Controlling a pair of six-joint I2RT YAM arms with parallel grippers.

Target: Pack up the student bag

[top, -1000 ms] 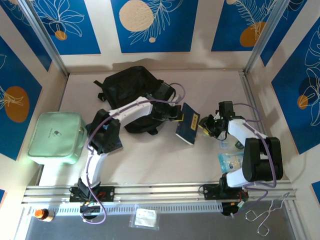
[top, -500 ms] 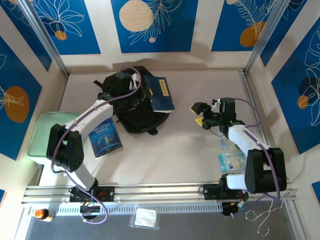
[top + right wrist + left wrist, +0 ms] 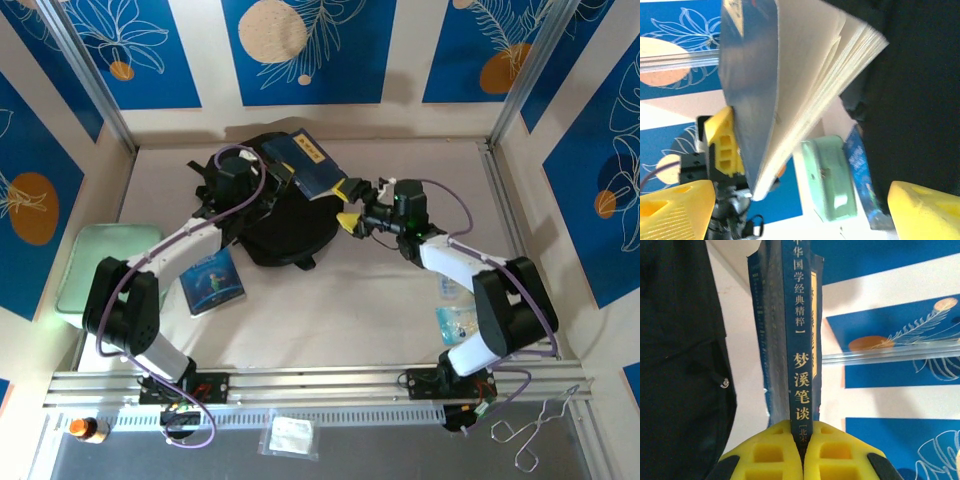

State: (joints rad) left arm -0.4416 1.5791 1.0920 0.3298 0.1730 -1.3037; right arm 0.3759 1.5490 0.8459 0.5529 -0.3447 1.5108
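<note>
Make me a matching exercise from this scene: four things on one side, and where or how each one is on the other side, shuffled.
1. dark blue book
2. picture book
3. mint green case
4. right gripper

A. flat on the table, near the left arm
B. open, at the student bag's right side
C. clamped in the left gripper
D. at the table's left edge

Pairs: 1-C, 2-A, 3-D, 4-B.

Light: you get bright, even light, soft shadows | Glare: book (image 3: 810, 75) pages wash out in your right wrist view | Focus: that view blurs up close; left wrist spine text sharp | Dark: student bag (image 3: 288, 232) reads flat black
</note>
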